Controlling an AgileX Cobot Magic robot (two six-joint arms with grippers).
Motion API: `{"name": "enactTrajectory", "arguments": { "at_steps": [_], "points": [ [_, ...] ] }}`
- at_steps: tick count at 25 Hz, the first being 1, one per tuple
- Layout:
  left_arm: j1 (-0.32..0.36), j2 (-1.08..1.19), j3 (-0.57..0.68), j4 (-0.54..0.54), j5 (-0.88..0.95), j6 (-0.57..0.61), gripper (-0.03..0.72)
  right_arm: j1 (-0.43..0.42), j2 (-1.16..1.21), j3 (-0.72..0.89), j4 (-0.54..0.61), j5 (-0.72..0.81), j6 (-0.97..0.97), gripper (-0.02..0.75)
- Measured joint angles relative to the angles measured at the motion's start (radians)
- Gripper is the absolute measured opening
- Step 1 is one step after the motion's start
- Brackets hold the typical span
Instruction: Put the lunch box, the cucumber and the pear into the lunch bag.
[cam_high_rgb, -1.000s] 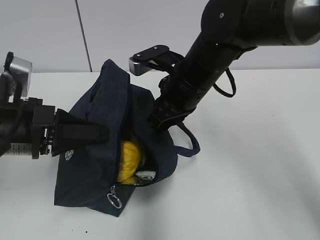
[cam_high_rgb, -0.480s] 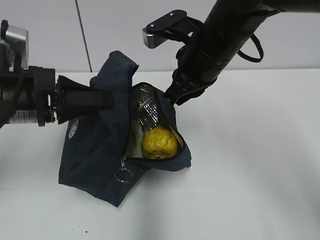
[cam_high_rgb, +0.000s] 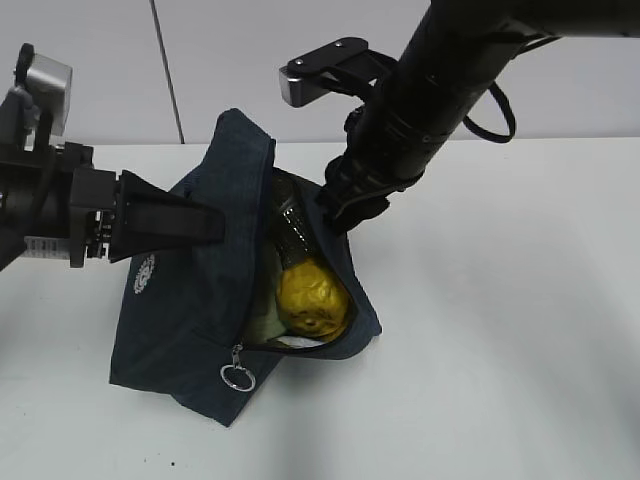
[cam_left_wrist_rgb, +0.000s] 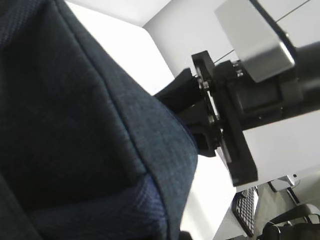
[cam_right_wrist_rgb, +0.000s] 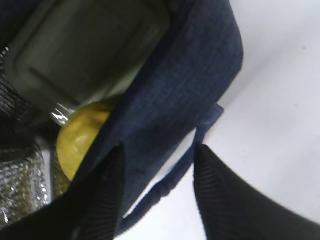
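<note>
Currently left gripper (cam_high_rgb: 205, 225) clamped on lunch bag (cam_high_rgb: 190, 320) wall; right gripper (cam_right_wrist_rgb: 157, 187) jaws apart, straddling rim. Risk: bag slumps, pear (cam_high_rgb: 312, 297) rolls onto worktop (cam_high_rgb: 520, 350).

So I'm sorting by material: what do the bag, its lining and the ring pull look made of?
Bag: dark navy woven fabric, matte; the weave shows close up. Lining: silvery quilted foil, shiny and crinkled. Ring pull: apparently metal, thin with a bright gleam.
</note>
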Motion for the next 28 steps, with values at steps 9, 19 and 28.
{"name": "enactTrajectory", "arguments": {
  "at_steps": [9,19,28],
  "points": [
    [0.0,0.0,0.0,0.014,-0.001,0.0,0.028,0.0,0.066,0.0,0.09,-0.058,0.008,0.557],
    [0.0,0.0,0.0,0.016,-0.002,0.0,0.028,0.0,0.121,0.0,0.107,-0.067,0.017,0.158],
    [0.0,0.0,0.0,0.034,-0.004,0.0,0.028,0.0,0.123,0.0,0.104,-0.067,0.017,0.006]
  ]
}}
